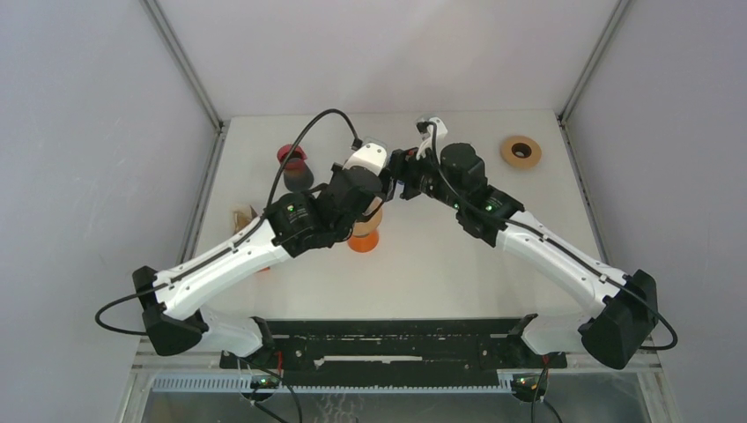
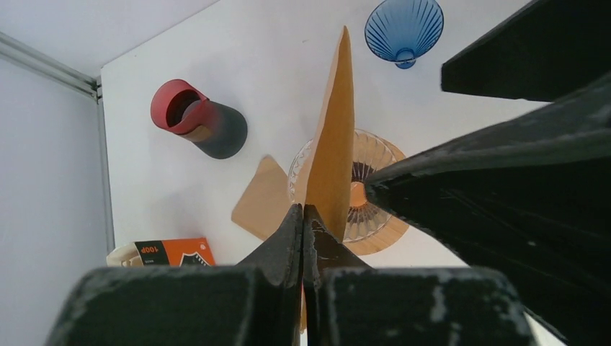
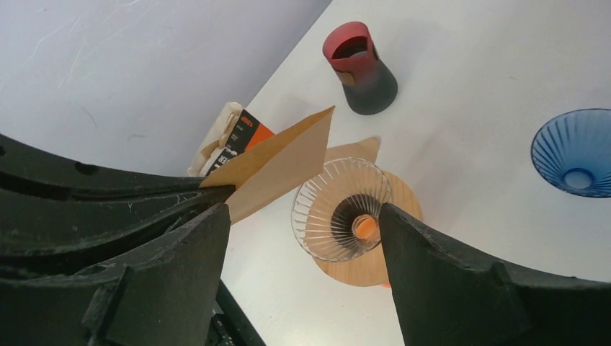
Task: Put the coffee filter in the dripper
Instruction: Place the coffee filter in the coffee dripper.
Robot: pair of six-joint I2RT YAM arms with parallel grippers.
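My left gripper (image 2: 303,216) is shut on the lower edge of a brown paper coffee filter (image 2: 333,144), which stands upright and folded flat above the dripper (image 2: 371,155). The dripper is clear ribbed glass on a round wooden collar, over an orange cup (image 1: 363,240). In the right wrist view the filter (image 3: 281,166) juts from the left gripper's fingers (image 3: 108,194), up and left of the dripper (image 3: 339,209). My right gripper (image 3: 301,210) is open, close beside the left one, with the filter, dripper and table showing between its fingers.
A red-and-dark mug (image 2: 198,128) stands at the back left. A blue glass cone (image 2: 403,29) lies behind the dripper. An orange filter box (image 2: 173,252) sits at the left, a flat brown paper piece (image 2: 263,202) beside the dripper, and a tape roll (image 1: 520,151) at the far right.
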